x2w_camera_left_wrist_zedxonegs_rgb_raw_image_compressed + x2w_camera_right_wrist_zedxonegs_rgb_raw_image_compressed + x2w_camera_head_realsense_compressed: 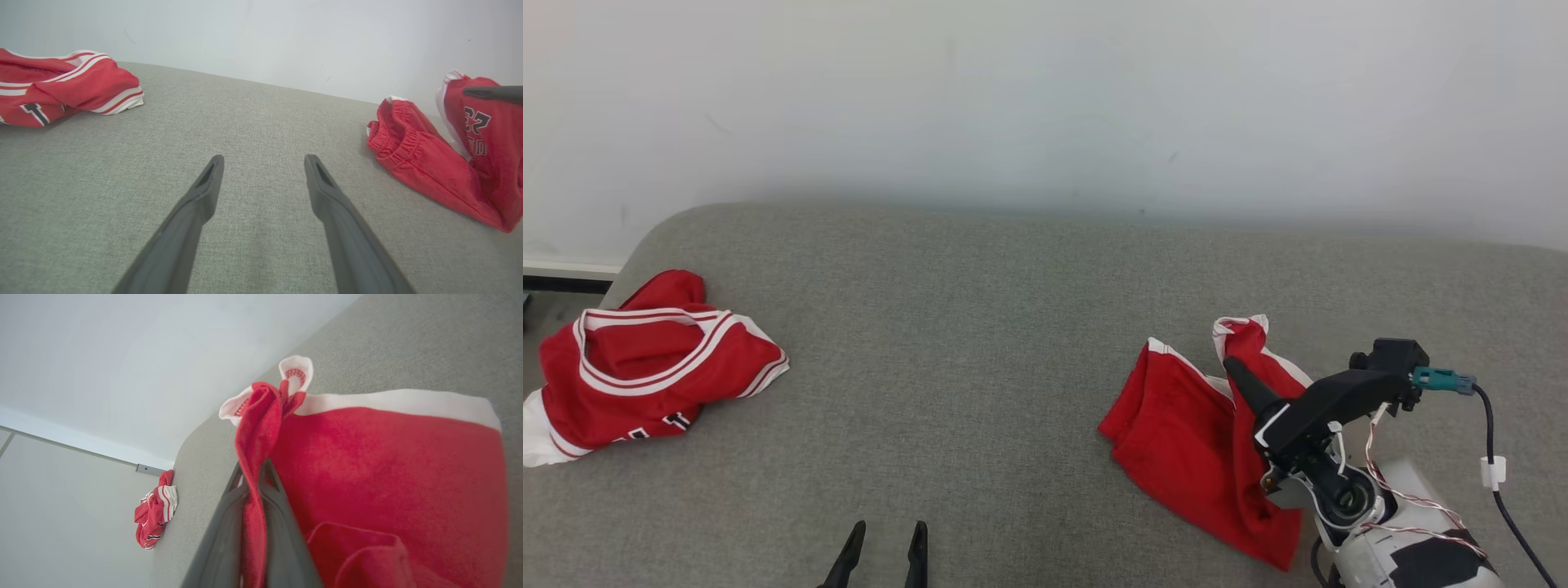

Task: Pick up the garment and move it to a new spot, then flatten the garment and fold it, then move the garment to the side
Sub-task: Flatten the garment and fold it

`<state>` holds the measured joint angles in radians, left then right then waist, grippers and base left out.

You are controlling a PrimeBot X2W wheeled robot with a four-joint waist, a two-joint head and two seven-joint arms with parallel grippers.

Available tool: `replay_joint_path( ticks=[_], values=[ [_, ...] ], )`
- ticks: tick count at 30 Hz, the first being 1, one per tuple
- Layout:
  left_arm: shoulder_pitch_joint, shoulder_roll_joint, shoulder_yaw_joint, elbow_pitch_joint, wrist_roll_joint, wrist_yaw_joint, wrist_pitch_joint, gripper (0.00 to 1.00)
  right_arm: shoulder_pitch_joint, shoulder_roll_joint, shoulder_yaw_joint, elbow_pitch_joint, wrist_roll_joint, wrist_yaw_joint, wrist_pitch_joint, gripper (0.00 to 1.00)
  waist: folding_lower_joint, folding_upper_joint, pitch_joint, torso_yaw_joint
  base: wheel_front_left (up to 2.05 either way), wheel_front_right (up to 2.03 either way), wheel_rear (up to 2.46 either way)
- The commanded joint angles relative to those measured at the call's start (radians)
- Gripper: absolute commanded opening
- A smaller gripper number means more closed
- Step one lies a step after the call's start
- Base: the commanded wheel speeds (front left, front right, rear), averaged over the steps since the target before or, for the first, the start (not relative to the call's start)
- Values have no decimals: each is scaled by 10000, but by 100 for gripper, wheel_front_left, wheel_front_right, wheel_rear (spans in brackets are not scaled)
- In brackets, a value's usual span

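The garment (pixel 1184 425) is a pair of red shorts with white trim, bunched on the right of the grey cushioned surface (pixel 980 343). My right gripper (pixel 1233 365) is shut on a raised fold of its upper edge; in the right wrist view that fold runs between the closed fingers of the gripper (pixel 254 473), and the rest of the garment (pixel 388 465) spreads to the right. In the left wrist view the garment (pixel 429 163) lies at right, printed numbers showing. My left gripper (pixel 889 531) hovers low at the front middle, open and empty, its fingers (pixel 204 192) spread over bare fabric.
A second red garment, a jersey with white stripes (pixel 645 367), lies crumpled at the surface's far left edge, also seen as the jersey (pixel 61 90). A pale wall (pixel 1045 98) rises behind the surface. Bare grey fabric stretches between the two garments.
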<state>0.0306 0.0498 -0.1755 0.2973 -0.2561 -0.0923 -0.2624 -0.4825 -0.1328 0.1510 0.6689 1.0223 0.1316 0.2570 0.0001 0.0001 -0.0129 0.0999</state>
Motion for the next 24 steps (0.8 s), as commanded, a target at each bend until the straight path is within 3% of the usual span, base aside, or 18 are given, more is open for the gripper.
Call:
replay_joint_path(
  ticks=[1, 12, 22, 23, 24],
  values=[
    [-119, 11, -28, 12, -122, 18, -26, 100, -184, 91, 39, 72, 94, -20, 65, 0, -1, -1, -35, 147, 0, 0, 0],
    [-272, 11, -691, 115, -325, 110, -26, 100, -1456, 797, 67, 2728, -46, -19, -569, 0, -1, -1, 49, 903, 0, 0, 0],
    [-463, 13, -828, 276, -385, 112, -26, 100, -1981, 830, 1517, 3913, 637, -8, -1442, 0, -1, -1, 111, 1157, 0, 0, 0],
    [-450, 14, -807, 287, -384, 118, -26, 100, -1980, 829, 1682, 3949, 709, -8, -1560, 25, -1, -1, 88, 1136, 0, 0, 0],
    [-420, 14, -783, 292, -375, 126, -26, 100, -1962, 828, 1825, 3958, 760, -8, -1679, 76, -1, -1, 61, 1105, 0, 0, 0]
  ],
)
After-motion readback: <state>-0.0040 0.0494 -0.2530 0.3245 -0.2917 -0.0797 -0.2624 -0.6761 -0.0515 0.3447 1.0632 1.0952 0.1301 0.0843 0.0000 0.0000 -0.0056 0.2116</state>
